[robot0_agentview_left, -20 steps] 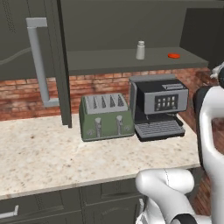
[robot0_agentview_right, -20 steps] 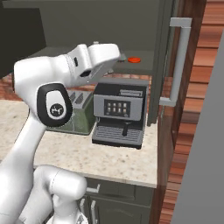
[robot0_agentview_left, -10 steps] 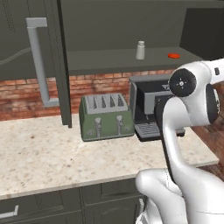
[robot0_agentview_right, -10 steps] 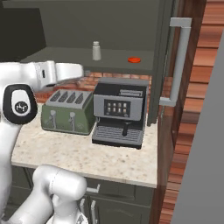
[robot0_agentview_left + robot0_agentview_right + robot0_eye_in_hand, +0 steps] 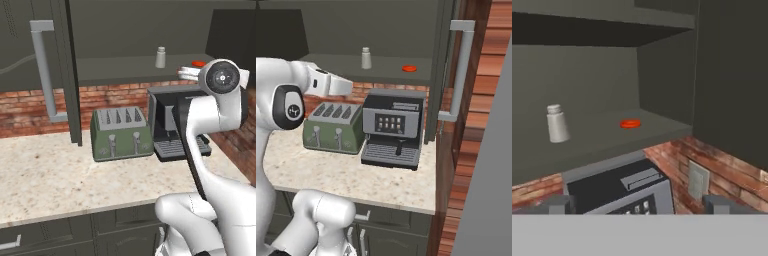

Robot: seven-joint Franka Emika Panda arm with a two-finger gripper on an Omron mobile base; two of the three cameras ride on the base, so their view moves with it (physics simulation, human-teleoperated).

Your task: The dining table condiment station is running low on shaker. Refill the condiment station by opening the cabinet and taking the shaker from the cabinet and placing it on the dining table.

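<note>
Pale grey-white, the shaker (image 5: 556, 123) stands upright on the lower shelf of the open cabinet (image 5: 70, 75), well left of a red disc (image 5: 630, 123), while the gripper (image 5: 637, 204) faces it spread wide and empty, apparently lining up to reach in.

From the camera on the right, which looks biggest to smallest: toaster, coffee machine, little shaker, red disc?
1. Coffee machine
2. Toaster, somewhat smaller, practically in full view
3. Shaker
4. Red disc, flatter than the shaker, similar in width
</note>
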